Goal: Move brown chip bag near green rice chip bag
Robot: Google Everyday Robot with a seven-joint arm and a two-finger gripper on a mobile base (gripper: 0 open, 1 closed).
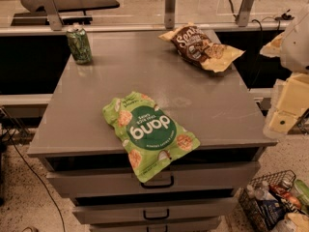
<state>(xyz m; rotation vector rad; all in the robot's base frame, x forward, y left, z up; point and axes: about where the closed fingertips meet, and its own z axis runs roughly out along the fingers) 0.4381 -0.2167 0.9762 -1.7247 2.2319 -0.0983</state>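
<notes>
One brown chip bag (200, 47), pincer (286, 111) apart to its right, fully open

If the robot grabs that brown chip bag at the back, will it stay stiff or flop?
Probably floppy: the brown chip bag looks crinkled, so it should sag when pinched. It seems light, likely sliding easily on the smooth cabinet top. The gripper hangs beyond the top's right edge, apart from it.
</notes>
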